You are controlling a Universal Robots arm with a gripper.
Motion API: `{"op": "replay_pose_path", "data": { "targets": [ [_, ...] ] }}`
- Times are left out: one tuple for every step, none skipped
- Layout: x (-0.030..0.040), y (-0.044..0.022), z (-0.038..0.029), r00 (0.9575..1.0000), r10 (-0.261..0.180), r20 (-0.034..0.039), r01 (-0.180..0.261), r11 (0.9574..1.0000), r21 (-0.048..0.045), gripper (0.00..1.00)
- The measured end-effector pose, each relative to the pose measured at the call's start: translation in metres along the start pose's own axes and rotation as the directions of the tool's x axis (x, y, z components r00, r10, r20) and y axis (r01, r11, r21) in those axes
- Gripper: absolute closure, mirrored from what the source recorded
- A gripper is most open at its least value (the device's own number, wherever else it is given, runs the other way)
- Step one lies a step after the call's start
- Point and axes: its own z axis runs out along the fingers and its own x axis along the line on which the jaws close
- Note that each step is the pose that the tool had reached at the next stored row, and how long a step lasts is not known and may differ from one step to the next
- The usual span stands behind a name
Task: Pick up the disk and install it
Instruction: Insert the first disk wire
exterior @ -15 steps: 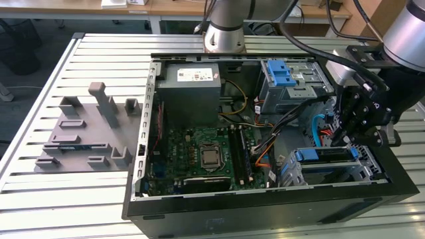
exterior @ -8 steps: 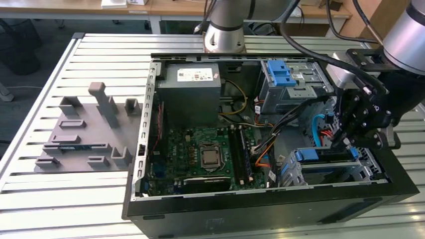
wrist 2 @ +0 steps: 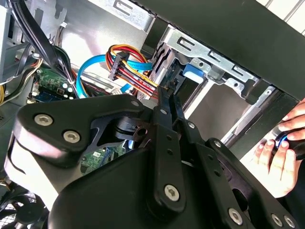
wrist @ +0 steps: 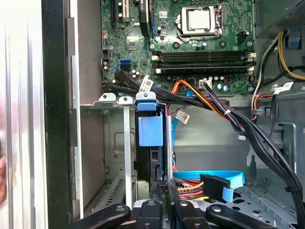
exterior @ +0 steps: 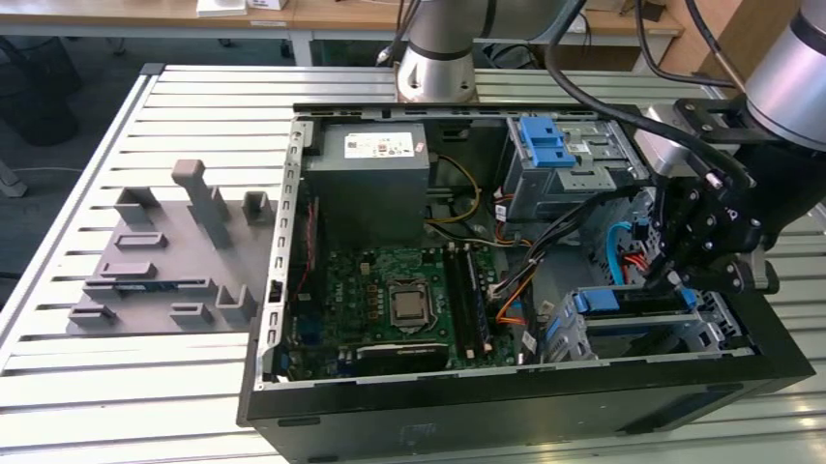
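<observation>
The disk (wrist: 151, 131) stands edge-on in the metal drive cage (wrist: 114, 143) at the case's front corner, its blue rail end facing the camera in the first wrist view. In the exterior view the disk (exterior: 629, 302) lies in the cage at the case's lower right. My gripper (exterior: 664, 280) hangs right above that cage. In both wrist views the fingers lie close together, shut, and my gripper (wrist: 163, 188) has its tips at the disk's near end. My gripper (wrist 2: 167, 90) ends beside the disk's blue rail (wrist 2: 194, 71). Whether the tips touch the disk is hidden.
The open case holds a motherboard (exterior: 387, 290), a grey power supply (exterior: 374, 169) and an upper cage with a blue latch (exterior: 548, 145). Blue and orange cables (wrist: 209, 179) run close beside the fingers. A person's hand (wrist 2: 281, 152) rests outside the case wall. A grey fixture plate (exterior: 168, 261) lies on the table.
</observation>
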Motion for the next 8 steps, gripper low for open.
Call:
{"op": "replay_pose_path", "data": {
  "targets": [
    [0.0001,-0.0001,0.0002,1.0,0.0,0.0001,0.0,1.0,-0.0001,0.84],
    [0.0002,-0.0002,0.0004,1.0,0.0,0.0001,0.0,1.0,-0.0002,0.84],
    [0.0004,-0.0004,0.0006,1.0,0.0,0.0002,0.0,1.0,-0.0003,0.84],
    [0.0006,-0.0005,0.0007,1.0,0.001,0.0002,-0.001,1.0,-0.0003,0.84],
    [0.0007,-0.0007,0.0008,1.0,0.001,0.0001,-0.001,1.0,-0.0004,0.84],
    [0.0008,-0.0009,0.0009,1.0,0.002,0.0001,-0.002,1.0,-0.0006,0.84],
    [0.0009,-0.001,0.001,1.0,0.002,0.0,-0.002,1.0,-0.0007,0.84],
    [0.0011,-0.0011,0.0011,1.0,0.003,0.0,-0.003,1.0,-0.0008,0.84]
  ]
}}
